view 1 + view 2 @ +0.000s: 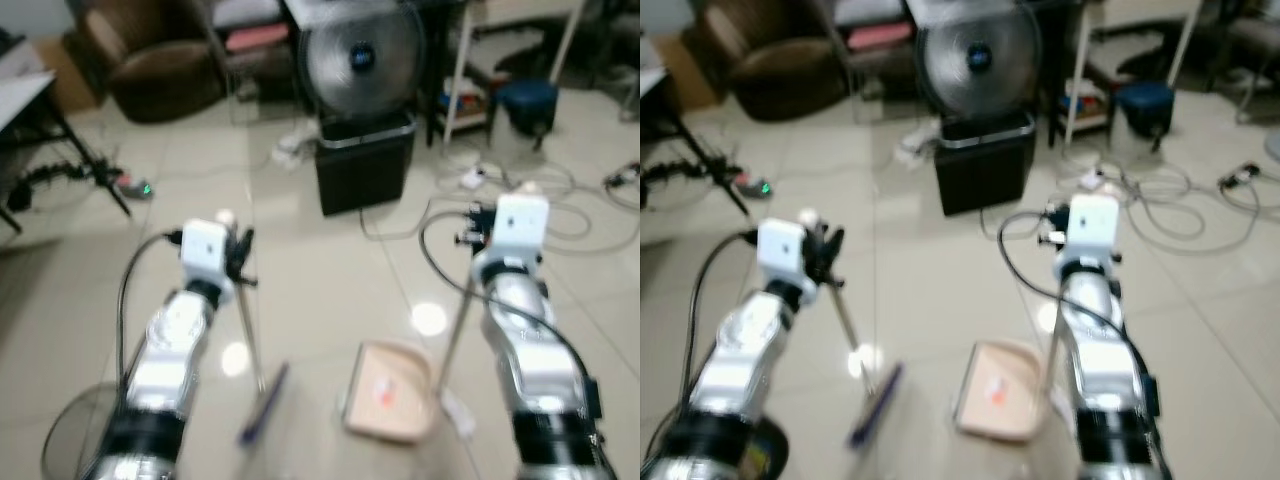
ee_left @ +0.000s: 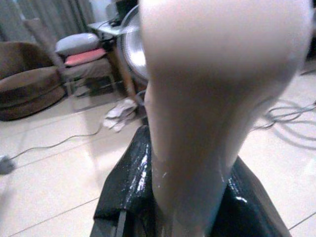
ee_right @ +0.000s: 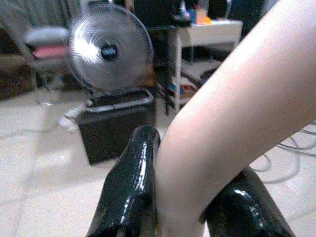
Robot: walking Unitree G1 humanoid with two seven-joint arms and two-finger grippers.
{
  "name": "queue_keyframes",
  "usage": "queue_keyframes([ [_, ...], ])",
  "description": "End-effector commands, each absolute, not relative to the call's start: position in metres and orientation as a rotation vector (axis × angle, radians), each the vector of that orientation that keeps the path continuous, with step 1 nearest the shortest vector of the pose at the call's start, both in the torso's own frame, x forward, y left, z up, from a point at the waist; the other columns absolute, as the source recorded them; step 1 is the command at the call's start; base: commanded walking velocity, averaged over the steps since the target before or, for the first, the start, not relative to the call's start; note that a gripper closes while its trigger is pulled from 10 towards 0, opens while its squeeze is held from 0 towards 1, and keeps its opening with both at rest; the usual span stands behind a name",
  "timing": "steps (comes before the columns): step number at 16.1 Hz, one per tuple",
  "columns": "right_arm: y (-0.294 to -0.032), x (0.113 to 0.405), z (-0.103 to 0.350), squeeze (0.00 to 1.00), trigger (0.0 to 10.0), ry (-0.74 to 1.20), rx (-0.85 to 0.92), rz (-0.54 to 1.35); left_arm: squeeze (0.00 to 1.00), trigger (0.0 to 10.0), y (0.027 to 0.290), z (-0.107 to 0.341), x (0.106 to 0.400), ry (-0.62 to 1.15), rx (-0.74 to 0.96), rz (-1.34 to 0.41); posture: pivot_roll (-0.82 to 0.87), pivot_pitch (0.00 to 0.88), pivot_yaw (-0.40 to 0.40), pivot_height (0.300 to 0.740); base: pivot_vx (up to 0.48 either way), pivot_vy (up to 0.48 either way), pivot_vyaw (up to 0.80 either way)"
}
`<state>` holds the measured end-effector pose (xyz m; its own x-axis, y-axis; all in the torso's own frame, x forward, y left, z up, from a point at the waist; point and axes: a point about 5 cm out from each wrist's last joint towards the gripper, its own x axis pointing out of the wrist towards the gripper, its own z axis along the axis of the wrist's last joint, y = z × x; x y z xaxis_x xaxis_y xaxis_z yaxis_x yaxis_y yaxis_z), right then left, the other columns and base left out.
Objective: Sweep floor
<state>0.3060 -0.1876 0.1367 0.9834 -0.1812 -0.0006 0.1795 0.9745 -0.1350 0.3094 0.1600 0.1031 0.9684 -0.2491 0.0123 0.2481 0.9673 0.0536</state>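
My left gripper (image 1: 241, 256) is shut on the top of a thin broom handle (image 1: 249, 330). The handle slants down to a purple broom head (image 1: 264, 402) on the tiled floor. In the left wrist view the beige handle end (image 2: 207, 113) sits between the black fingers (image 2: 126, 192). My right gripper (image 1: 470, 232) is shut on the long handle (image 1: 455, 335) of a beige dustpan (image 1: 390, 392). The dustpan rests on the floor just right of the broom head, with something orange inside it. The right wrist view has the beige handle (image 3: 232, 138) clamped between the fingers (image 3: 133, 182).
Straight ahead, a standing fan (image 1: 362, 55) sits on a black box (image 1: 364, 160). Loose cables (image 1: 560, 215) lie on the floor at right, near a blue stool (image 1: 527, 100). A brown armchair (image 1: 150, 60) stands far left, a wire basket (image 1: 75, 430) at my lower left.
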Motion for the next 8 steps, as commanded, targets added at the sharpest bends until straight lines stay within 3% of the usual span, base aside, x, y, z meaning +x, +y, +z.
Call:
queue_keyframes([
  [1,-0.1789,0.3097,0.1459,0.0,10.0,-0.025,-0.155,-0.147,0.0,10.0,0.1697,0.1128,0.3116,-0.063,0.067,-0.223,-0.03,0.008,0.105,0.74,0.364,0.0,0.0],
  [3,-0.1768,0.3094,0.1442,0.0,10.0,-0.019,-0.185,-0.133,0.0,10.0,0.1705,0.1127,0.3116,-0.062,0.069,-0.22,-0.03,0.01,0.108,0.74,0.362,0.0,0.0],
  [5,-0.1721,0.3084,0.1409,0.0,10.0,-0.004,-0.198,-0.092,0.0,10.0,0.1713,0.1129,0.3118,-0.061,0.076,-0.219,-0.03,0.015,0.113,0.74,0.362,0.0,0.68],
  [8,-0.1726,0.3071,0.1361,0.0,10.0,0.014,-0.191,-0.1,0.0,10.0,0.1695,0.113,0.3126,-0.059,0.082,-0.23,-0.03,0.021,0.119,0.74,0.363,0.0,0.0],
])
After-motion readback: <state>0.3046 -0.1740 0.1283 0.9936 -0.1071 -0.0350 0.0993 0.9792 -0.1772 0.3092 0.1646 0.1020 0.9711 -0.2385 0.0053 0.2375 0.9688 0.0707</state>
